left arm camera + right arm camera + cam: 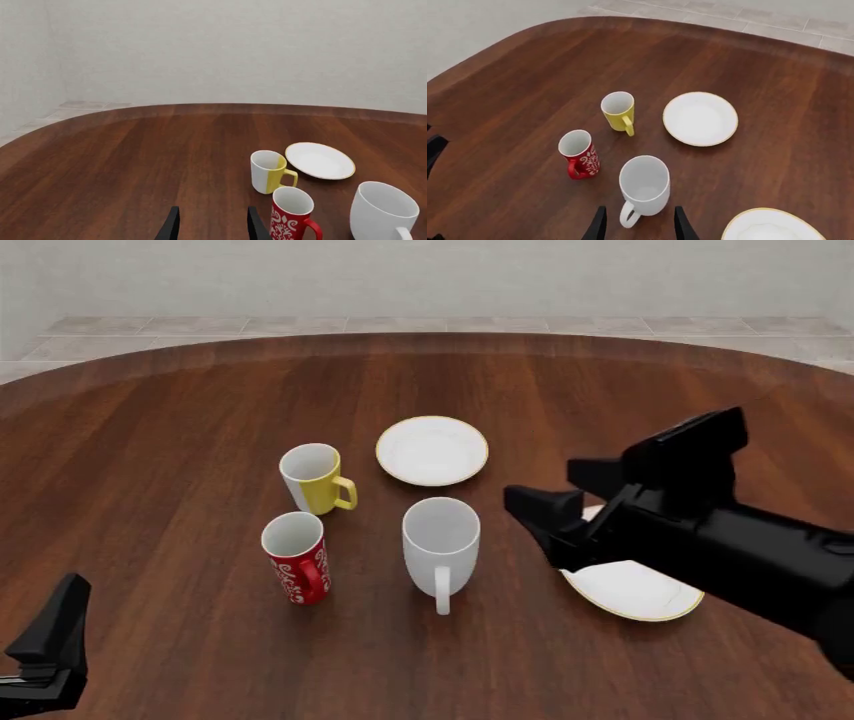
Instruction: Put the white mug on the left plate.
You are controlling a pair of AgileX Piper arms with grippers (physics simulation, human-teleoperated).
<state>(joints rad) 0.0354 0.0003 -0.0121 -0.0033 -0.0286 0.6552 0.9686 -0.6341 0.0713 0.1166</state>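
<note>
The white mug (pixel 441 543) stands upright mid-table, its handle toward the near edge. Beyond it lies the left plate (pixel 431 451), white with a gold rim and nothing on it. My right gripper (pixel 538 510) hovers just right of the mug, above the table. In the right wrist view its fingers (pixel 598 225) stand open, with the white mug (pixel 644 189) just ahead of them and the left plate (pixel 700 118) farther on. My left gripper (pixel 51 638) is open at the near left edge, far from the mug. Its wrist view shows the white mug (pixel 383 210) and the left plate (pixel 320 160).
A yellow mug (pixel 315 478) and a red mug with white lettering (pixel 296 558) stand left of the white mug. A second gold-rimmed plate (pixel 638 593) lies at the right, partly under my right arm. Beyond the round wooden table (pixel 174 430) is tiled floor.
</note>
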